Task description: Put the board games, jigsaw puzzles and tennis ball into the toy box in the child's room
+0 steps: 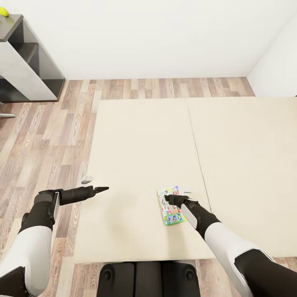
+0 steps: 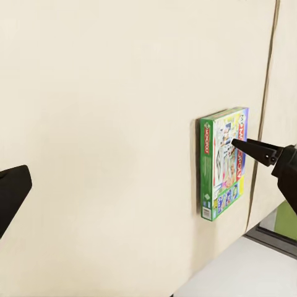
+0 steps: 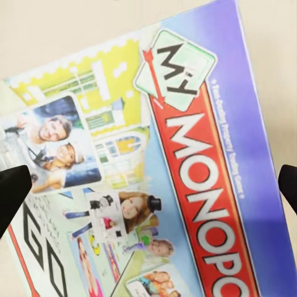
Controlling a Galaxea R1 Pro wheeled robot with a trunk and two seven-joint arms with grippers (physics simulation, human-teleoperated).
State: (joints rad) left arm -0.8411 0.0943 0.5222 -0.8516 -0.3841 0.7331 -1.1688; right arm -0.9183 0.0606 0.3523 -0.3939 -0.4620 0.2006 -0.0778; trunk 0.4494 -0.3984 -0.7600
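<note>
A green and blue Monopoly board game (image 1: 172, 211) lies flat on the beige bed (image 1: 140, 148), near its front edge. My right gripper (image 1: 170, 199) hovers open right over the box. In the right wrist view its two fingertips (image 3: 12, 192) stand wide apart at either side of the printed lid (image 3: 154, 161). My left gripper (image 1: 101, 189) is open and holds nothing, well over two box-widths left of the box and pointing toward it. The left wrist view shows the box (image 2: 219, 167) with a right fingertip (image 2: 250, 147) above it. A small yellow-green tennis ball (image 1: 3, 12) sits on the dark table section at far top left.
A dark grey and white shelf-like desk unit (image 1: 29, 62) stands at the left against the white wall. Wood-plank floor (image 1: 45, 136) runs along the bed's left side and behind it. A seam (image 1: 197, 144) splits the mattress. My base (image 1: 148, 278) is at the bed's front edge.
</note>
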